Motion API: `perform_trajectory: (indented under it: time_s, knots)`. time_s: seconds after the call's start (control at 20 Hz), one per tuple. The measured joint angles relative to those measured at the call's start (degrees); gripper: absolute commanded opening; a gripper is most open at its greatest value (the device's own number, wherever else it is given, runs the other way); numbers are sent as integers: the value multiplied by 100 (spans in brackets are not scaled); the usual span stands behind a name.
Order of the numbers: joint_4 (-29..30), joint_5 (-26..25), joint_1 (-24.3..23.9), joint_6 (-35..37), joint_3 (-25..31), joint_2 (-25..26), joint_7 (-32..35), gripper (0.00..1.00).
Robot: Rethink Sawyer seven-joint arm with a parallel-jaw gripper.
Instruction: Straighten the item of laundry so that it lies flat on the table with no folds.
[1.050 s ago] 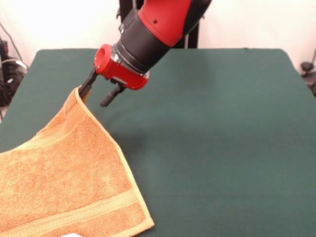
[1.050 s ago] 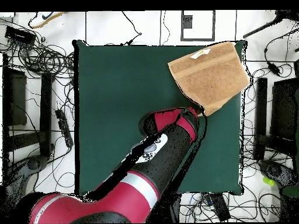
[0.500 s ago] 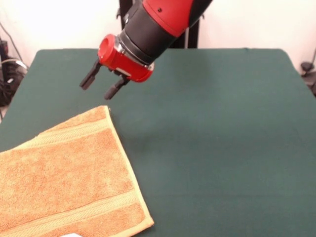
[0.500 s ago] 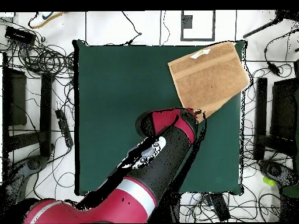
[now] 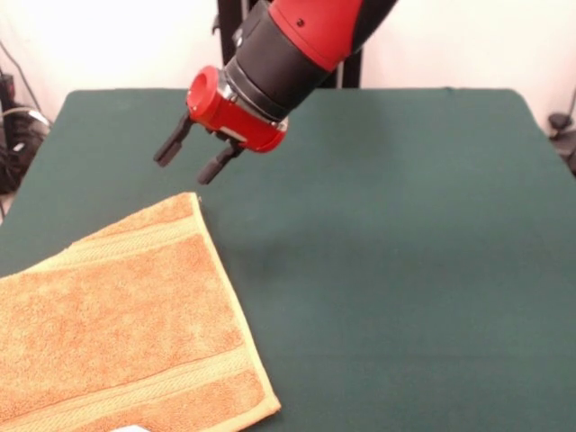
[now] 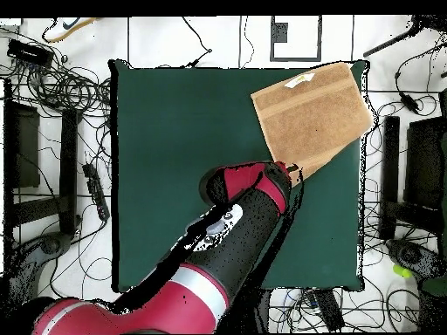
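Note:
The orange-tan towel lies spread flat at the front left of the green table, running off the picture's left and bottom edges, with a woven band near each end. From overhead the towel sits in the table's top right corner, its small white label by the far edge. My gripper hangs open and empty in the air, a little above and beyond the towel's far corner. In the overhead view the gripper sits at the towel's lower corner, mostly covered by the arm.
Cables and dark equipment lie on the floor around the table. A dark stand is beside the table's right edge in the overhead view. The red and black arm crosses the table's lower middle.
One second ago the towel's far corner was still raised at the open gripper. The corner has dropped flat, and the gripper rose and drifted slightly right.

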Motion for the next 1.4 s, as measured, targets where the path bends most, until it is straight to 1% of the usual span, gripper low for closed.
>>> perform_trajectory:
  time_s: [0.3, 0.95, 1.15, 1.4]
  knots:
    - [-2, 12, -9, -1, -1, 170, 0, 100]
    - [-6, 65, -19, -2, 1, 761, 1, 100]
    - [-7, 217, -19, -2, 2, 949, 1, 100]
    - [-7, 376, -20, 1, -27, 990, 5, 100]
